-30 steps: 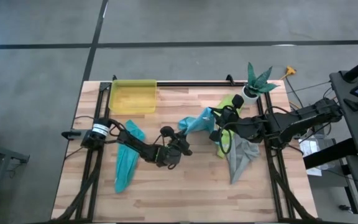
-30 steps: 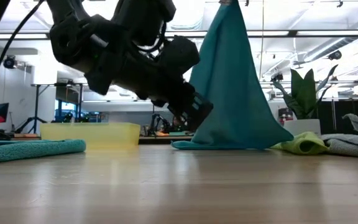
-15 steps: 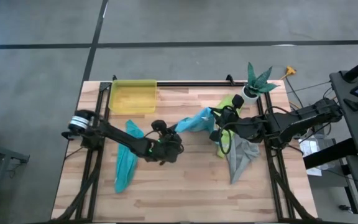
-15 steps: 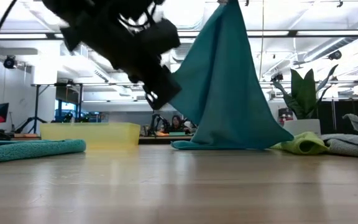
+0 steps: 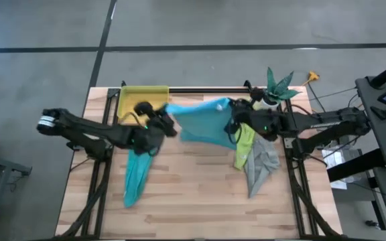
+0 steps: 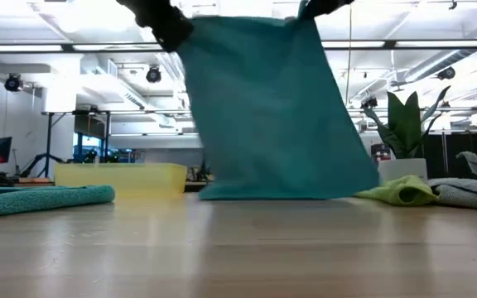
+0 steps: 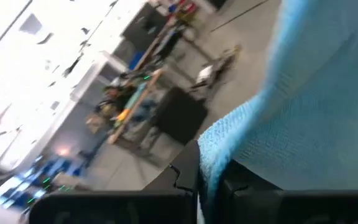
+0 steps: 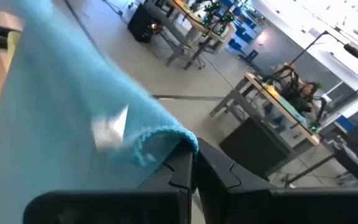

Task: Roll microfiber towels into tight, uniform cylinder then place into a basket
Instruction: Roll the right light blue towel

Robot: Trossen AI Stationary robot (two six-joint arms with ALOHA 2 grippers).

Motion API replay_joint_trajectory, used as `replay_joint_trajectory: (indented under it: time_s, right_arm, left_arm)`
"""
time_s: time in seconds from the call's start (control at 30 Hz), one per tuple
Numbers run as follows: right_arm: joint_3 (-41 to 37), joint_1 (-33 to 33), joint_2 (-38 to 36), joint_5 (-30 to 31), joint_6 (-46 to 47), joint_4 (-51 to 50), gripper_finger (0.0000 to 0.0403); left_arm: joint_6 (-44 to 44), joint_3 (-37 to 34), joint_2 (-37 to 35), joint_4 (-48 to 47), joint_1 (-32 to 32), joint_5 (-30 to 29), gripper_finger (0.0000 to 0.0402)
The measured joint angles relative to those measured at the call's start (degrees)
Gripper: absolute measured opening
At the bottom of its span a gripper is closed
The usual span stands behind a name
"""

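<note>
Above the middle of the tabletop (image 5: 200, 194), the left gripper (image 5: 164, 122) and the right gripper (image 5: 233, 122) each pinch one upper corner of the light blue towel (image 5: 203, 124), with their fingers pressed together on the cloth. The towel hangs spread between them like a sheet; in the low view its lower edge (image 6: 263, 194) reaches down to the wooden surface or very near it. In the left wrist view the towel corner (image 7: 210, 143) sits between that arm's dark fingers, and in the right wrist view the other corner (image 8: 166, 134) does the same.

Below the left arm, the teal towel (image 5: 137, 171) lies long and narrow on the tabletop. The yellow basket (image 5: 131, 110) stands at the far left corner, just behind the left gripper. Beside the right gripper, the lime green towel (image 5: 244, 144) lies partly on the grey towel (image 5: 260, 167). A white plant pot with a green plant (image 5: 277, 86) stands at the far right corner.
</note>
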Motion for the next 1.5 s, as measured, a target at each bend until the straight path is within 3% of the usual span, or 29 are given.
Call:
replay_joint_trajectory:
  time_s: [0.13,0.33,0.5,0.7,0.83,1.2,1.5]
  right_arm:
    - [0.0,-6.3,0.0,-5.0,-3.0,6.0,0.0009]
    - [0.0,-10.9,0.0,-9.2,-9.1,13.7,0.0009]
    - [0.0,-10.5,0.0,-11.5,-3.6,7.2,0.0009]
    - [-1.6,-7.0,0.0,-20.1,16.4,-15.1,0.0009]
    - [-6.4,-2.4,0.0,-21.4,22.2,-17.3,0.0009]
    - [-25.3,4.0,0.1,-34.2,34.5,-0.2,0.0009]
    - [-36.0,10.7,0.1,-46.8,45.3,18.2,0.0009]
  left_arm:
    - [4.6,1.0,-4.9,0.5,4.6,0.4,0.0]
    - [8.1,2.5,-7.5,0.5,10.4,7.7,0.0]
    - [7.4,2.4,-7.2,0.0,9.2,10.2,0.0]
    - [-12.0,-0.9,-6.0,-13.6,0.5,13.0,0.0]
    - [-29.4,-2.7,-4.0,-22.8,-5.9,18.7,0.0]
    - [-50.9,-6.5,3.7,-23.9,-18.0,32.8,0.0]
    - [-59.9,-6.5,10.4,-21.7,-24.8,42.8,0.0]
